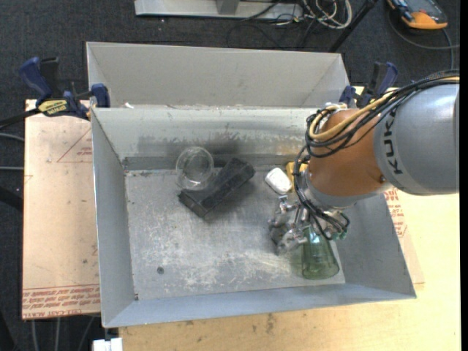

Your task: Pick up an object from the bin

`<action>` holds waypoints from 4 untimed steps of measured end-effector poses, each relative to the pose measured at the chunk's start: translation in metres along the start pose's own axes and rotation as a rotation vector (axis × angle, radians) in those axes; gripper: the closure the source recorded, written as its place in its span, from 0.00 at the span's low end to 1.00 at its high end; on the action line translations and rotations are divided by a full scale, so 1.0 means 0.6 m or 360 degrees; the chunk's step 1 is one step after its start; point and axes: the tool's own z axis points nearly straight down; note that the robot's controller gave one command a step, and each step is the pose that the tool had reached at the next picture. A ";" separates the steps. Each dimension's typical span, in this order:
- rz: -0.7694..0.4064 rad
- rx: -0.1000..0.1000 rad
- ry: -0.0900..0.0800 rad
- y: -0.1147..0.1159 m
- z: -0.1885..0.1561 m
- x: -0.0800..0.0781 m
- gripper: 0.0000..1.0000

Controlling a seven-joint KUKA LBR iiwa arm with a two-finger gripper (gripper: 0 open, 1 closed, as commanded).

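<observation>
My gripper (pixel 287 234) hangs low over the bin's right side, its metal fingers down at the floor. Right beside it, touching or nearly so, lies a clear greenish glass flask (pixel 319 259) near the front right corner. A small white rounded thing (pixel 277 179) lies just behind the gripper, just left of the arm's orange cover. Whether anything sits between the fingers is hidden.
A clear glass cup (pixel 194 166) stands at the back middle, against a dark black block (pixel 219 188) lying slantwise. The arm with its orange cover and cables reaches in from the right. Bare floor stretches across the front left.
</observation>
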 end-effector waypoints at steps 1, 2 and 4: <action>-0.0001 0.0000 0.0000 0.000 0.000 0.000 1.00; -0.0052 0.0001 -0.0006 -0.017 -0.192 0.008 1.00; -0.0268 -0.0005 0.0007 -0.023 -0.233 0.013 1.00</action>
